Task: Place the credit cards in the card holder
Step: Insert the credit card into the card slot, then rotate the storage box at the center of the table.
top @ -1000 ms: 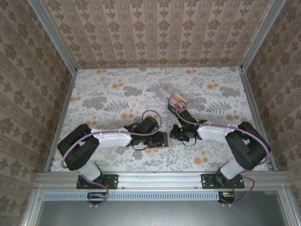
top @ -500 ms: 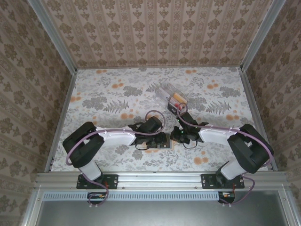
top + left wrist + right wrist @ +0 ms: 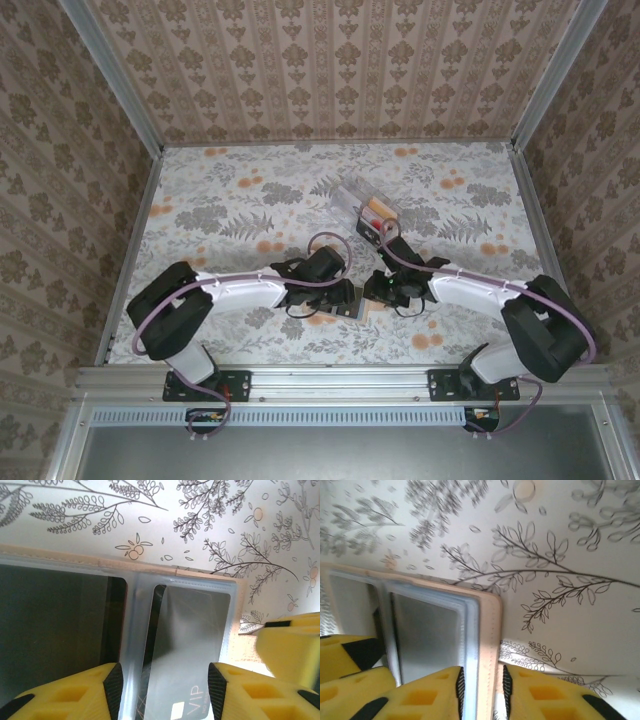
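The clear card holder [image 3: 352, 194] stands at the back middle with an orange-yellow card [image 3: 378, 209] and a red card [image 3: 384, 225] in it. Nearer, a tan folding wallet [image 3: 347, 299] lies open between both grippers. My left gripper [image 3: 333, 291] [image 3: 165, 695] is open, its pads on either side of a grey credit card [image 3: 195, 645] marked VIP that sits in the wallet's clear sleeve. My right gripper [image 3: 379, 290] [image 3: 482, 695] is open a little, its pads straddling the wallet's tan right rim [image 3: 491, 630] with small gaps.
The flower-patterned table [image 3: 230, 210] is walled in by papered panels with metal rails [image 3: 130, 250]. The two grippers stand close together: the right one's yellow finger [image 3: 292, 647] sits just beside the left one's, and the left one's finger [image 3: 347, 662] is over the wallet.
Both grippers' jaws have widened, and the right one has let go of the wallet's rim. The left gripper stayed over the wallet. The right arm's elbow swung outward to the right.
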`<state>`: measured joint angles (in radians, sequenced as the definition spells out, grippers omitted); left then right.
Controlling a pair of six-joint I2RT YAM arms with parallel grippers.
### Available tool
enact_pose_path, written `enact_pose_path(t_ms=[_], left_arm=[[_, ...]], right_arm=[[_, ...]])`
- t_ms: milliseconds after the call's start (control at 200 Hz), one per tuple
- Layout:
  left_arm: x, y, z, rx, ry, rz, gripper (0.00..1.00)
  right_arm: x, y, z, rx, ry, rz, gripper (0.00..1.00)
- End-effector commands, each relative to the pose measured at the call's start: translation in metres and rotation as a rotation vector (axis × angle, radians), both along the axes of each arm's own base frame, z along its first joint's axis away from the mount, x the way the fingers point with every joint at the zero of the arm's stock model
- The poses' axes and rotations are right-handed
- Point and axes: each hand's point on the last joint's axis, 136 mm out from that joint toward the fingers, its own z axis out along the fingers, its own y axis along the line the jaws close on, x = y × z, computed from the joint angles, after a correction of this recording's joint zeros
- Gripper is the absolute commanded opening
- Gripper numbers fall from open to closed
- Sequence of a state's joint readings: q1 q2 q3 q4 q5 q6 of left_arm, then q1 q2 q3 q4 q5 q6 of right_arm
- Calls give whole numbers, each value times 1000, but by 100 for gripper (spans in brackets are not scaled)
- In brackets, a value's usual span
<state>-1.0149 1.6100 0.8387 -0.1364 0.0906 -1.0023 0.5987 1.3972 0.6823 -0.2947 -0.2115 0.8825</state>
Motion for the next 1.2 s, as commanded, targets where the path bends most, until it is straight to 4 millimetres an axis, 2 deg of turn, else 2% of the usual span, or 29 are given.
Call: enact_pose_path(t_ms=[0,90,230,320,335,420,525,790,900,985,1105,1195], left_arm=[[5,0,18,2,-66,-24,53],[8,1,26,-11,-98,-22,54],[18,7,43,-18,-167,-9,58],[24,17,50,-7,-203,14,62],[25,19,51,-8,-208,17,63],[32,29,56,-18,-224,46,66],[38,42,59,-28,-234,73,69],[46,73,65,-64,-259,149,75],[47,83,65,-76,-259,175,77],[48,90,63,-76,-257,192,77],[47,94,62,-83,-251,201,78],[47,96,61,-80,-247,205,78]], right_arm=[[14,-14,32,-55,-84,5,34],[33,-26,54,-70,-147,-4,39],[78,-57,100,-122,-258,-31,43],[110,-76,125,-166,-317,-41,52],[116,-78,120,-176,-300,-39,52],[146,-89,125,-173,-309,-58,56],[174,-88,121,-135,-284,-38,60],[225,-93,92,-141,-222,-29,64],[237,-98,83,-156,-205,-29,65],[243,-91,73,-89,-180,-15,66],[242,-83,62,-14,-135,-8,65],[238,-73,64,50,-133,0,65]])
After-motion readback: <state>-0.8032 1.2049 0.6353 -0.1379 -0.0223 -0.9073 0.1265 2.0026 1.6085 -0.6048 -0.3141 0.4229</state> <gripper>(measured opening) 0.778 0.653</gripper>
